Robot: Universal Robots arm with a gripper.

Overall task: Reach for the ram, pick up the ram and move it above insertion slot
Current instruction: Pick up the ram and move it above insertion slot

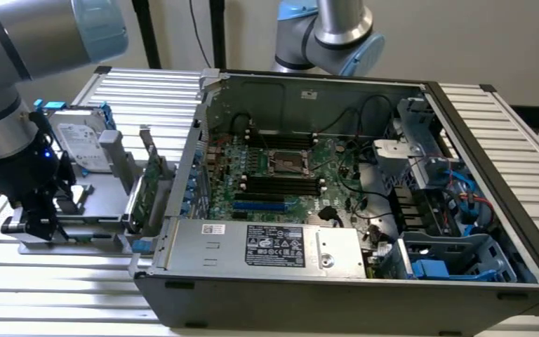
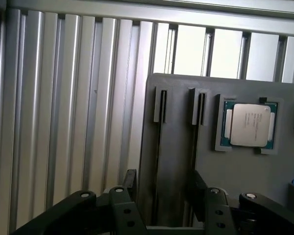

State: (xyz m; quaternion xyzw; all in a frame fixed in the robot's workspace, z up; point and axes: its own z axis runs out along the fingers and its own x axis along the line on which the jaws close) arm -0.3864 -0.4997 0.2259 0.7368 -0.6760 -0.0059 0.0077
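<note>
Action at the exterior view's left, outside the open computer case (image 1: 344,309): the grey arm (image 1: 8,91) reaches down and the gripper (image 2: 164,182) hangs low over the grey fixture (image 2: 245,186) on the slatted table (image 2: 63,122). In the wrist view the black fingers (image 2: 131,180) stand apart, one either side of a long groove in the fixture, closed on nothing. And there's the ram (image 2: 158,156), or what reads as it: a thin dark edge standing in that groove, running between the fingers, seen edge-on so chips and label cannot be made out. Whether a finger touches it cannot be told. A second groove (image 2: 195,147) runs just beside it, parallel. Past that, a processor chip (image 2: 249,125) lies flat in its own square recess. Over to the exterior view: a silver hard drive (image 1: 78,144) stands at the back of the fixture, and a green expansion card (image 1: 152,186) stands upright between gripper and case. Inside the case, the black insertion slots (image 1: 283,184) sit on the motherboard (image 1: 335,158) beside the processor socket (image 1: 283,160), well apart from the gripper. A second arm (image 1: 340,35) stands behind the case
</note>
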